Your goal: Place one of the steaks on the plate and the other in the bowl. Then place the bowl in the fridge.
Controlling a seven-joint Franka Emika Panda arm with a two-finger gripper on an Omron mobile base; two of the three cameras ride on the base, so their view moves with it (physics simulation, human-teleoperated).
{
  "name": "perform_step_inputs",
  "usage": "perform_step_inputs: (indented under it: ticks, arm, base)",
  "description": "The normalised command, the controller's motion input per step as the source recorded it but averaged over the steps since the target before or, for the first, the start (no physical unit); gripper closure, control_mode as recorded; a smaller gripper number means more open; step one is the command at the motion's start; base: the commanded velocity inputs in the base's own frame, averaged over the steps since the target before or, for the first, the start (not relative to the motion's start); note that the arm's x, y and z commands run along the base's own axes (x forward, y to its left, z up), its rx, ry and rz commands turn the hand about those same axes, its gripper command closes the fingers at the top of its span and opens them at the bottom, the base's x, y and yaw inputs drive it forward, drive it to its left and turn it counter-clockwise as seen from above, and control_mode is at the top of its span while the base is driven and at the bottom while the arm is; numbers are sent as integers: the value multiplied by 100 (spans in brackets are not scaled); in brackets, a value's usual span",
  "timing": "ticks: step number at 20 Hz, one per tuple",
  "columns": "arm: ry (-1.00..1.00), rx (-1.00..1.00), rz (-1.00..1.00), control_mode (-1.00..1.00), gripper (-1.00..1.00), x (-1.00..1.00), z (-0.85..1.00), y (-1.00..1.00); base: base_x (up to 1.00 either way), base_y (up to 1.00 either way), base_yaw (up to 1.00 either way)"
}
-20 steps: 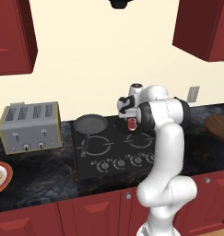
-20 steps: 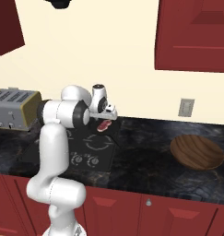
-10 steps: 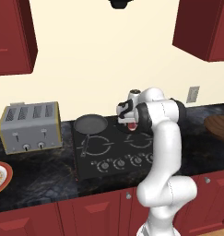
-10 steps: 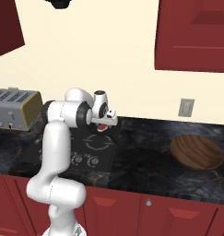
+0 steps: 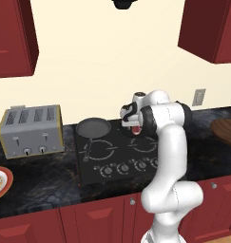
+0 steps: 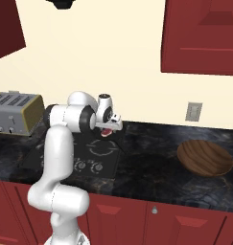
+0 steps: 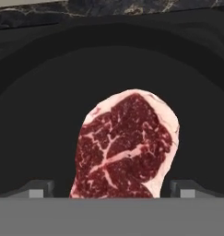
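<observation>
the two-finger gripper [image 7: 111,192] stands wide open, its dark tips either side of the red marbled raw steak [image 7: 125,147] at the hand view's centre — placed for a pinch, i judge. the dark brown wooden bowl [image 6: 205,158] sits empty at right of the right base view; the orange-rimmed round plate [image 5: 4,182] lies at the left edge of the left base view.

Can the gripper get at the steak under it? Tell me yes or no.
Probably yes: the gripper stands open with the steak between its fingertips, and nothing covers the meat.
</observation>
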Motion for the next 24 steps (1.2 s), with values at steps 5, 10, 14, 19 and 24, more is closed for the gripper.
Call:
perform_step_inputs:
  ticks: [5, 10, 14, 19, 24]
  arm:
    - [0, 0, 0, -100, 100, 0, -9, 0]
    - [0, 0, 0, -100, 100, -2, 2, 1]
    - [0, 0, -2, -100, 100, -61, 81, -4]
    - [3, 0, -2, -100, 100, -100, 80, 8]
    - [0, 0, 0, -100, 100, -100, 46, 1]
  base:
    - [0, 0, 0]
    - [0, 0, 0]
    - [0, 0, 0]
    - [0, 0, 0]
    - [0, 0, 0]
